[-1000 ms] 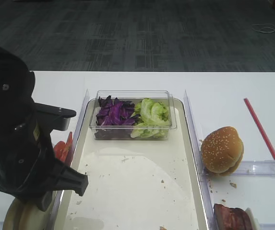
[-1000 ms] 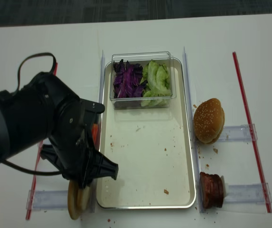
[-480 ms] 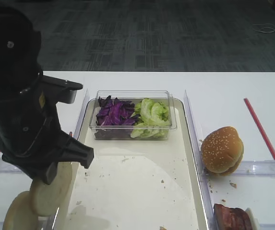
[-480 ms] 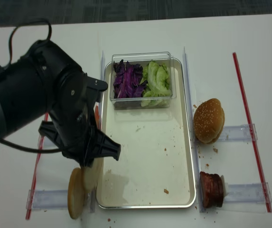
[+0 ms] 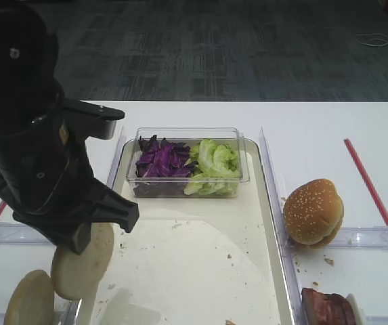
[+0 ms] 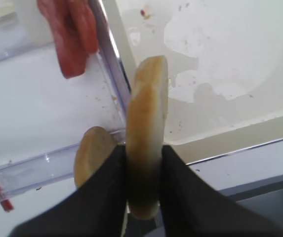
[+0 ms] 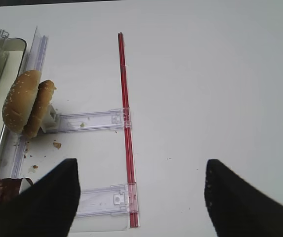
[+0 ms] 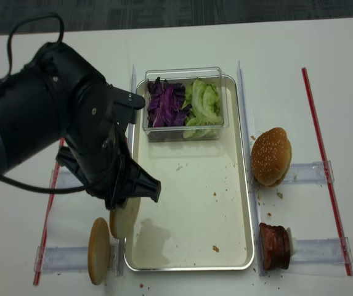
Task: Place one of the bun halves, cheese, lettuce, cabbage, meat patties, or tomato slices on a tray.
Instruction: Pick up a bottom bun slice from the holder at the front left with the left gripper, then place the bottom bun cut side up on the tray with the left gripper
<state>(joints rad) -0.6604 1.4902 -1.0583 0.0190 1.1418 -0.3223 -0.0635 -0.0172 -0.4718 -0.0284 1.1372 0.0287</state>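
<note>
On the white table (image 8: 182,43), the left gripper (image 6: 143,165) pinches one bun half (image 6: 146,148) on edge, raised over the tray (image 8: 191,203) rim at its near left. The other half (image 8: 98,250) stands just outside. The right gripper's (image 7: 139,195) jaws are spread. Farther back, cabbage (image 8: 165,103) and lettuce (image 8: 203,105) fill a box (image 8: 182,72).

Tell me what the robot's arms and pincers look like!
The left arm is chunky, rounded and glossy black, with a thin black cable looping over its back and small screw holes. The left pincer has two flat black fingers. The right pincer shows only two dark, blurry finger shapes.
</note>
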